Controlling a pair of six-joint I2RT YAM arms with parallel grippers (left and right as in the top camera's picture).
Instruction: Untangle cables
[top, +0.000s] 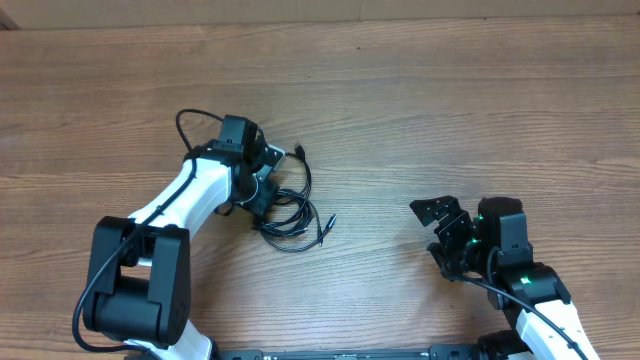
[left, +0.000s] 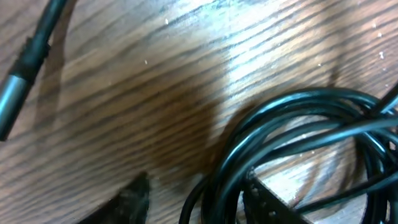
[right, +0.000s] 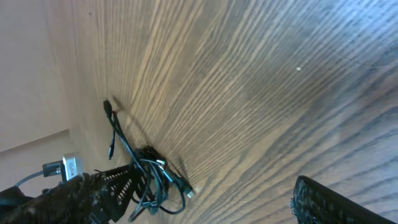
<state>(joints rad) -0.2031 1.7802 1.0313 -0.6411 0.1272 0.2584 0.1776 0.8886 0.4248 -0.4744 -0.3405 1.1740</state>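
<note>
Glossy black cables (left: 281, 115) coiled in loops, grained wooden table (left: 155, 81)

One bench (top: 450, 100). Two claws: left claw (top: 262, 182), right claw (top: 437, 228). One bundle of cables (top: 290, 208), left of centre, its strands too overlapped to count. Several tips show, among them: far plug tip (top: 300, 152), near plug tip (top: 322, 231).

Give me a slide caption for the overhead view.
Left gripper down at the tangled cables; right gripper open, well apart.
</note>
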